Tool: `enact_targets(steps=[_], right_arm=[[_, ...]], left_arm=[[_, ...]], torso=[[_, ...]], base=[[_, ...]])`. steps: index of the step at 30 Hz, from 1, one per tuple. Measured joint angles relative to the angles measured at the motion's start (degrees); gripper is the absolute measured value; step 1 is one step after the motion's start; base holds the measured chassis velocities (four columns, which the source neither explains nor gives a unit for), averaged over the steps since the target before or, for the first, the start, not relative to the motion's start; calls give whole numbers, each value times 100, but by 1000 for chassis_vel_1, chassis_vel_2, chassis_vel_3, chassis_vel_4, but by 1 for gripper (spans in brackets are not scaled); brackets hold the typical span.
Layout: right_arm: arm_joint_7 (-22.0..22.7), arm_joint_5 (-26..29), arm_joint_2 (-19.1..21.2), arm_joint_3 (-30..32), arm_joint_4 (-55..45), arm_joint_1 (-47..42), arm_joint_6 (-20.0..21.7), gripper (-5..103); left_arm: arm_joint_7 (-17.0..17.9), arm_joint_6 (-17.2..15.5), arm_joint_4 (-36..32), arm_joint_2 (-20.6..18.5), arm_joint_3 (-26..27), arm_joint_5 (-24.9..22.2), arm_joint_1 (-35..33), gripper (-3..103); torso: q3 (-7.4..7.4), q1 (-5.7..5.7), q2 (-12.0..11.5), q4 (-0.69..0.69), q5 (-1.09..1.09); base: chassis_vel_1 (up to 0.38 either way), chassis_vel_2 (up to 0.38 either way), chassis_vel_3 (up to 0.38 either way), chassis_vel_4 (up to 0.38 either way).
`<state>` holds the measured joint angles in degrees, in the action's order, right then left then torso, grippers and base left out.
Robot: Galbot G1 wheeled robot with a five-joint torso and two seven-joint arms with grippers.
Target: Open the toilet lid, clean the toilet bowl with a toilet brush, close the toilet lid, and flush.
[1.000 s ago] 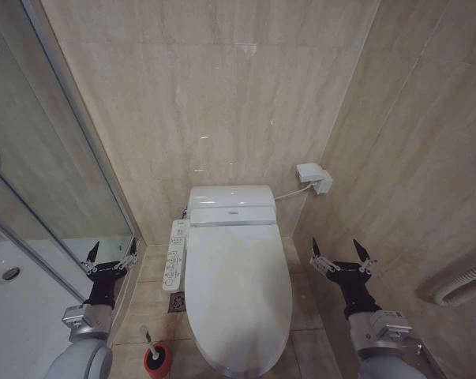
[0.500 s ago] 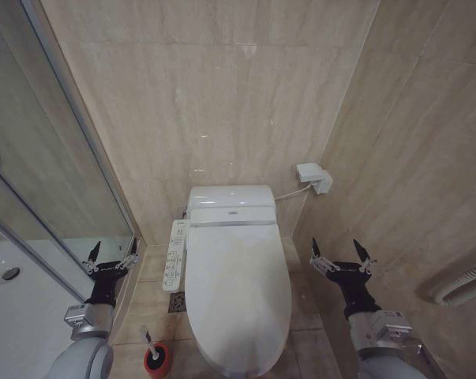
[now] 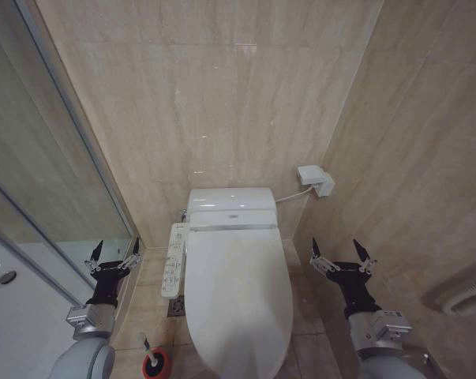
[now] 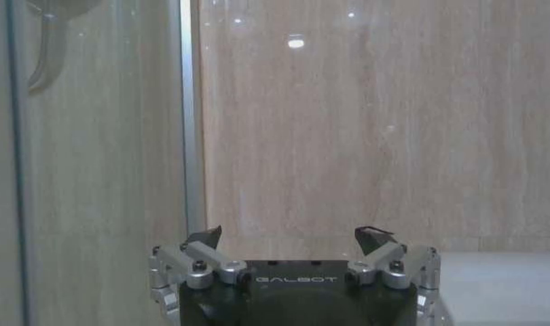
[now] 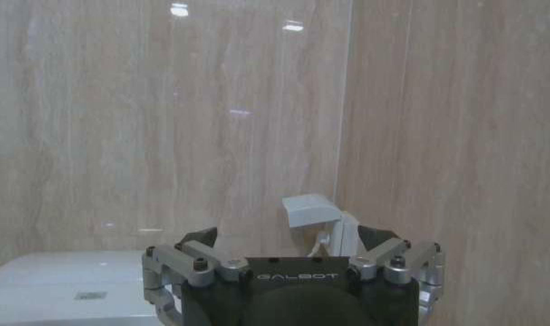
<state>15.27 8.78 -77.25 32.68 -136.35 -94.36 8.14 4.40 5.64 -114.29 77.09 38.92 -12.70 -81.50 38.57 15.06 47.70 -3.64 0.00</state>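
Observation:
The toilet lid (image 3: 238, 292) lies shut over the toilet bowl, which is hidden beneath it. A white button panel (image 3: 173, 259) runs along the toilet's left side. On the floor at the toilet's front left stands the toilet brush (image 3: 148, 348) in its red holder (image 3: 156, 365). My left gripper (image 3: 116, 256) hangs open left of the toilet, beside the shower glass, holding nothing. To the right of the toilet my right gripper (image 3: 342, 254) is open and empty too. The left wrist view shows the left gripper (image 4: 291, 238) facing the tiled wall. The right gripper (image 5: 293, 238) faces the back wall.
A glass shower screen (image 3: 48, 158) and white shower tray (image 3: 16, 308) close off the left. A white wall box (image 3: 314, 178) with a cable sits right of the tank (image 3: 231, 206). Tiled walls stand behind and at right, with a hose (image 3: 459, 296) low on the right wall.
The whole head view has shifted a little, so the camera moved. Both grippers stay open at the toilet's sides and the lid stays shut.

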Motion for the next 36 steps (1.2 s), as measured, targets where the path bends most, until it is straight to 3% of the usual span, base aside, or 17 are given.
enact_targets(steps=[36], right_arm=[[0,0,0,0,0,-2,0,100]], left_arm=[[-43,43,-183,-13,11,-14,-126,98]], torso=[[-2,-7,2,0,0]], base=[[-29,36,36,-38]])
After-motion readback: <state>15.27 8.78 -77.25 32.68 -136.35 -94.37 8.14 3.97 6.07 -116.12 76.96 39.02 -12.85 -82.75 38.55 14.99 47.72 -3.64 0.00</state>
